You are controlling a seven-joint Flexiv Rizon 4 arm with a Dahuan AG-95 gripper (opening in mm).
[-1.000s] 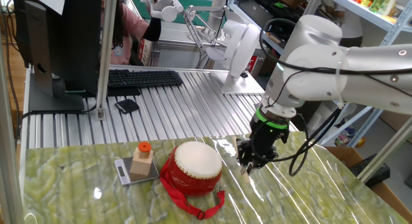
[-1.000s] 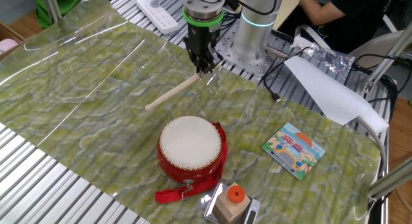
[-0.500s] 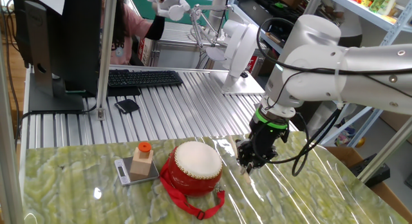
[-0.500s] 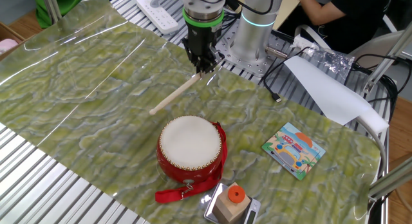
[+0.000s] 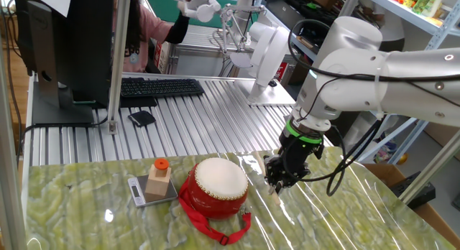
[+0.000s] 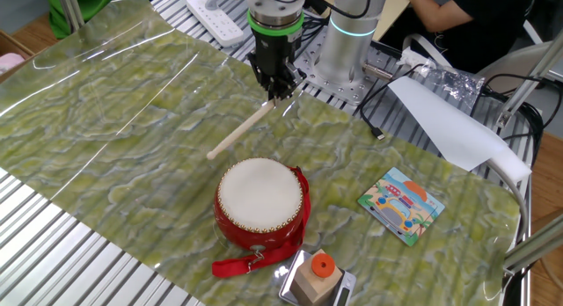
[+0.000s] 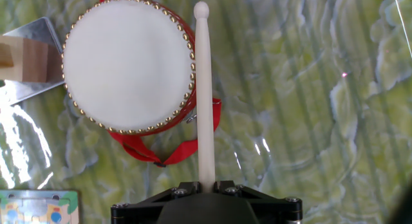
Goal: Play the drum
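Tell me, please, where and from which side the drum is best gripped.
Probably by the red strap, from above: it lies loose on the table beside the drum. The barrel looks too wide for the gripper, which is already shut on the stick.

I work in a robotics lab: ribbed aluminium surface (image 5: 215, 113) partly under a green marbled sheet (image 6: 132, 112), keyboard (image 5: 159, 87) beside a dark monitor (image 5: 65, 42), a second robot arm (image 5: 215, 13) behind, storage shelves (image 5: 417, 13), power strip (image 6: 215, 7), loose cables (image 6: 387, 95).
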